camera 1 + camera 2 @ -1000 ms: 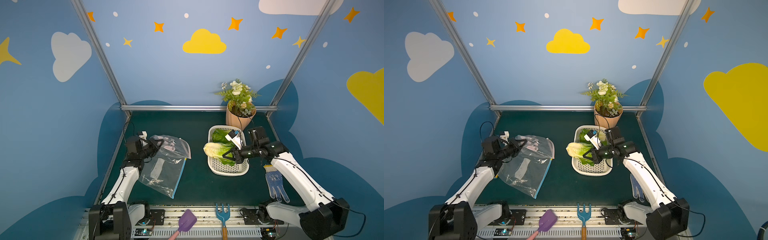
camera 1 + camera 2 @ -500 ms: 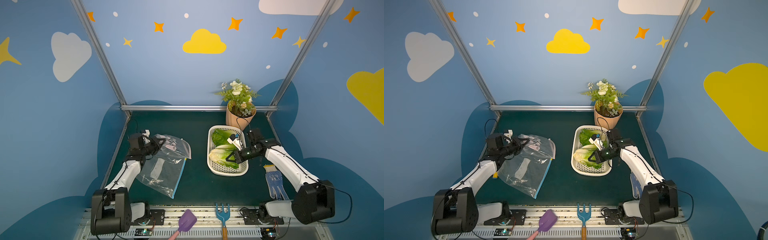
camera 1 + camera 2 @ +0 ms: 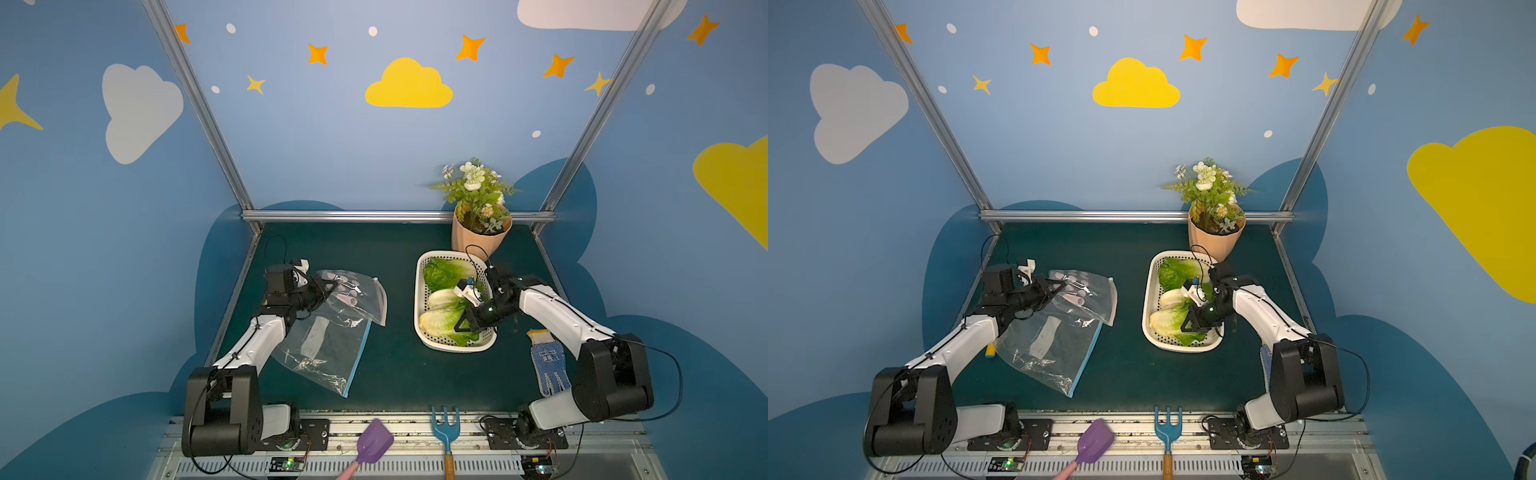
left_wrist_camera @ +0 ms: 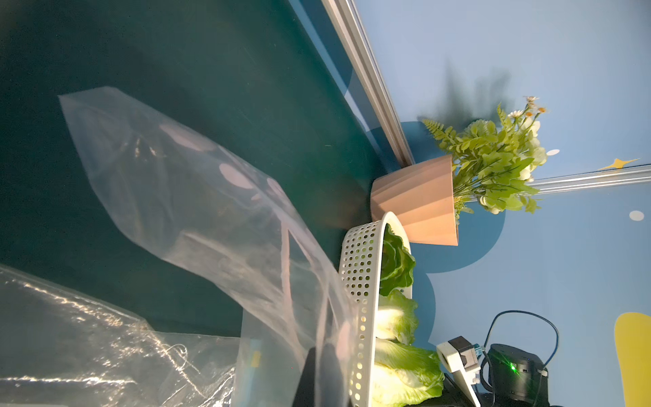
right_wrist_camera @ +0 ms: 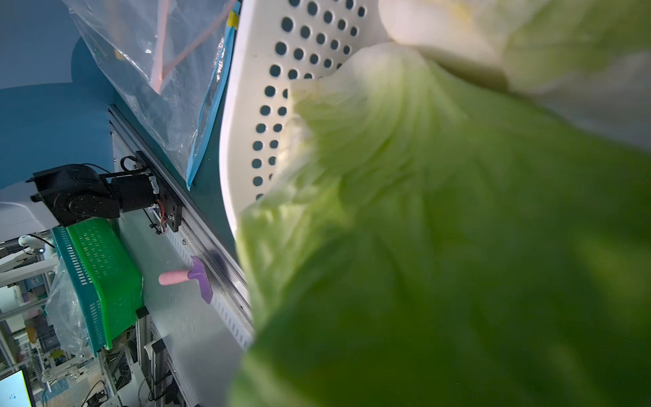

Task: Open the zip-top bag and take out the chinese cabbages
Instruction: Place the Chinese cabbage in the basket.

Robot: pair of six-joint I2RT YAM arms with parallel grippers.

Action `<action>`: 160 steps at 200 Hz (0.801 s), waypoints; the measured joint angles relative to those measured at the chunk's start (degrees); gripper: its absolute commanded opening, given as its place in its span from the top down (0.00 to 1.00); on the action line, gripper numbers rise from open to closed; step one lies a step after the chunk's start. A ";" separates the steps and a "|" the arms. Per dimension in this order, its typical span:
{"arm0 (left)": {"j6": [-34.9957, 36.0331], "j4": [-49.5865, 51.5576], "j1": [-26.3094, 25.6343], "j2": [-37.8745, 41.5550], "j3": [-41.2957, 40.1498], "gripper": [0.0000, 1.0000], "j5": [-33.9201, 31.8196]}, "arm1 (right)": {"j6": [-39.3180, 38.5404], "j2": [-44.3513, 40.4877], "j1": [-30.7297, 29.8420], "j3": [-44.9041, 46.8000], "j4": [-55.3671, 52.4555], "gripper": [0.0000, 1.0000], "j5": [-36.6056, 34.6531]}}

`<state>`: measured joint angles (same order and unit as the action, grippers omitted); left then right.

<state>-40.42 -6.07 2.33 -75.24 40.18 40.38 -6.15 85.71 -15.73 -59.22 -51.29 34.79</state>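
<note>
Green chinese cabbages (image 3: 436,322) lie in the white basket (image 3: 419,299) at 3 o'clock; right tool (image 3: 467,328) pinches the nearest one's leaves, so release only once it rests. Left tool (image 3: 331,286) pinches the zip-top bag (image 3: 328,345) at 9 o'clock.

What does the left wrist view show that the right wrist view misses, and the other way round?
Only the left wrist view shows the potted plant with white flowers and the metal frame rail at the back. Only the right wrist view shows the purple scoop with its pink handle and the green crate beyond the table. Both show the clear zip-top bag and the white perforated basket holding chinese cabbage.
</note>
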 measured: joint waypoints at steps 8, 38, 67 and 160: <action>0.15 0.15 -0.07 -0.09 0.00 0.95 -0.15 | 0.22 0.22 0.04 -0.15 -0.24 0.92 -0.31; 0.63 0.46 -0.24 -0.70 0.11 0.92 -0.46 | 1.55 0.31 0.04 -0.90 -1.01 0.78 -1.53; 1.07 1.92 -0.55 -1.60 0.59 0.72 -1.03 | 2.97 0.33 0.04 -1.86 -2.34 0.54 -3.17; 4.15 10.27 -2.14 0.00 3.72 0.15 -5.68 | 7.10 -0.81 -0.61 -7.56 -6.93 0.25 -13.84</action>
<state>-36.27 4.21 0.19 -75.24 43.90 34.70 0.95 84.90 -16.34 -66.78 -58.22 20.95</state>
